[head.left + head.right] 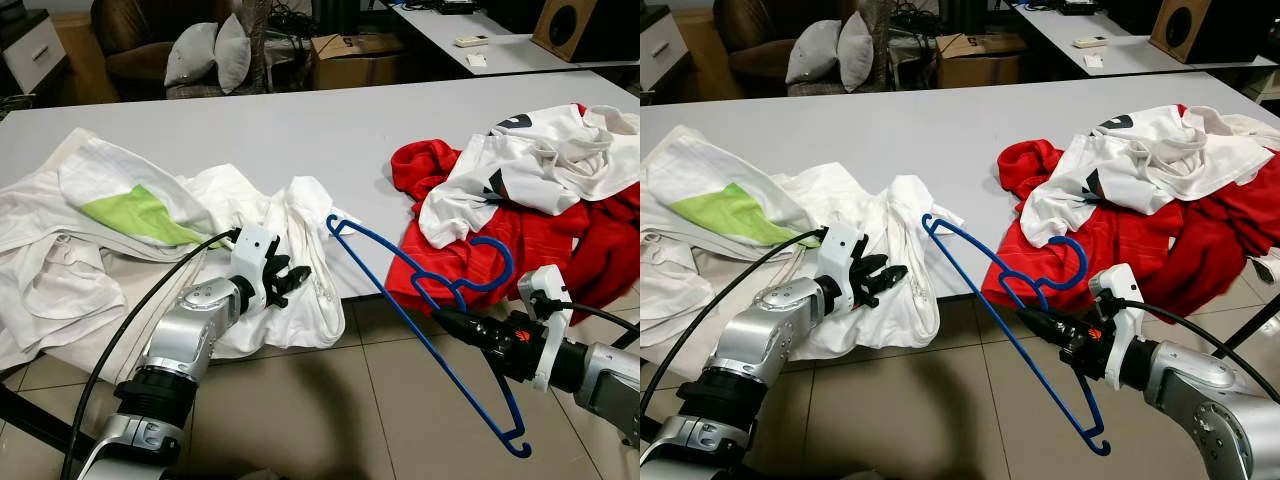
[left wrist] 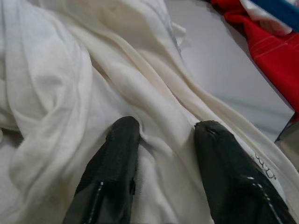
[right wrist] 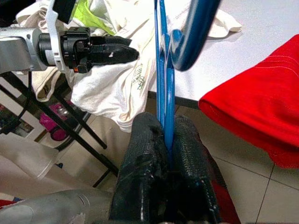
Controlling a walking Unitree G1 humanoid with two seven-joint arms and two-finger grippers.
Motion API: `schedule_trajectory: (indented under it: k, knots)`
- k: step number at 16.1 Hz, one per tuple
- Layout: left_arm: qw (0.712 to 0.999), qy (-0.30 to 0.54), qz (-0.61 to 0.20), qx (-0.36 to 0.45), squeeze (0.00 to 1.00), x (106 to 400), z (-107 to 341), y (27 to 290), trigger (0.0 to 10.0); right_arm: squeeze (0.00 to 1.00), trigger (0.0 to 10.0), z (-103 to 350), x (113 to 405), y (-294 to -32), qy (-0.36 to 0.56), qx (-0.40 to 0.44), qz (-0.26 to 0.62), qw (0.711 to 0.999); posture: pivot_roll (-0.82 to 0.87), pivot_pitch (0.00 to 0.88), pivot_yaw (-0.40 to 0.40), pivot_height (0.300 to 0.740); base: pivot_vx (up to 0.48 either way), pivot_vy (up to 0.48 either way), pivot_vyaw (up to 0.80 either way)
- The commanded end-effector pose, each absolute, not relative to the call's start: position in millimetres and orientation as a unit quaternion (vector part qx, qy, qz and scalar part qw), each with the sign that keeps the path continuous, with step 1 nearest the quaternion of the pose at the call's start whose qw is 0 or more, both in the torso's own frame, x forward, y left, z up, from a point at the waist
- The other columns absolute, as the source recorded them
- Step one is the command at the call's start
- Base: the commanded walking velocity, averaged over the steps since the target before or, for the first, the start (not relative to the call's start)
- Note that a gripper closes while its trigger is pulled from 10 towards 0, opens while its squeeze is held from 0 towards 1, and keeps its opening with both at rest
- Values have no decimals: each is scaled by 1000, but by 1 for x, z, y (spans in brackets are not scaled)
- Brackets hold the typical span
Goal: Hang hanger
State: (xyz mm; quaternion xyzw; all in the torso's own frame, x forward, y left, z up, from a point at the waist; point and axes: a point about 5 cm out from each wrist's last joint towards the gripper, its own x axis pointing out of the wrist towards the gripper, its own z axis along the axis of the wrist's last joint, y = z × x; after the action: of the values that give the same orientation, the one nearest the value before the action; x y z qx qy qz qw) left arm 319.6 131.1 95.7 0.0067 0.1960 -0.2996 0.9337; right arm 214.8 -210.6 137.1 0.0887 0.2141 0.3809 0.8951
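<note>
- Task judged barely begun: blue hanger (image 1: 420,330) already in hand, but no garment on it and nothing hung anywhere yet.
- Right gripper (image 3: 169,140) clamped tight on the hanger's thin shaft, fingers pressed to it from both sides; hanger held in the air off the front edge of the bench (image 1: 300,130), hook curling over the red garment (image 1: 470,250).
- Left gripper (image 2: 166,140) partly open, fingertips resting on the folds of the white garment (image 1: 290,260), no cloth pinched between them.
- Still to do, by the look of it: gather the white cloth, thread the hanger into it, then find a rail or hook.
- Hanger: slim, smooth, glossy plastic, long straight arm with small notched ends.
- White garment: soft, thin, creased, draping limp over the bench edge; likely to slide and bunch.
- Red garment: finely ribbed, heaped, with a white printed shirt (image 1: 540,160) crumpled on top.
- Bench top: flat, pale, matte.
</note>
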Motion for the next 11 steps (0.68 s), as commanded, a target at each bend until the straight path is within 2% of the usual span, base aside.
schedule_trajectory:
  k: [1, 5, 8, 11]
  knots:
    - [938, 180, -296, 15, 0, 323, 102, 132, 0, 0, 10000, 143, 216, -209, 208, 76, 393, 892, -134, 0, 51, 740, 0, 0, 0]
    - [935, 167, -312, 27, 0, 324, 105, 131, 0, 0, 10000, 144, 214, -207, 210, 75, 407, 886, -137, 0, 53, 740, 0, 0, 0]
    - [924, 115, -364, 25, 0, 322, 121, 129, 0, 0, 10000, 139, 215, -207, 224, 75, 411, 881, -137, 0, 50, 740, 0, 0, 0]
    - [918, 109, -379, 32, 0, 323, 127, 134, 0, 0, 10000, 134, 218, -203, 237, 75, 416, 875, -131, 0, 44, 740, 0, 0, 0]
